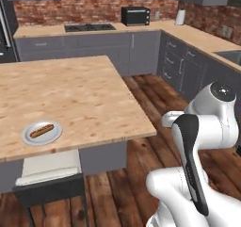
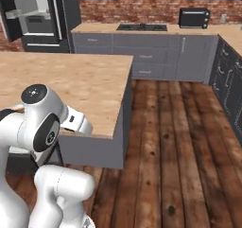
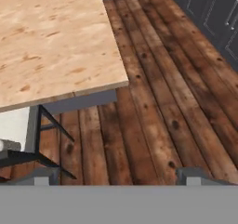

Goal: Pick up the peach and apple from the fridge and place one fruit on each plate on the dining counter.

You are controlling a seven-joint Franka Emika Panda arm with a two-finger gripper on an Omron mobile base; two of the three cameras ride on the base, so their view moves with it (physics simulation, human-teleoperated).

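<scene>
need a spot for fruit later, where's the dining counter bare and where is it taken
Most of the dining counter is bare: the whole stretch from the plate toward the far edge and the right corner. The only taken spot is the near left, where that plate already holds a brown, sausage-like item.

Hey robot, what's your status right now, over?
Gripper open, empty, over floor beside dining counter. Plate on counter carries a brown oblong item, no fruit. Fridge far across the kitchen. Chair tucked at counter edge.
</scene>
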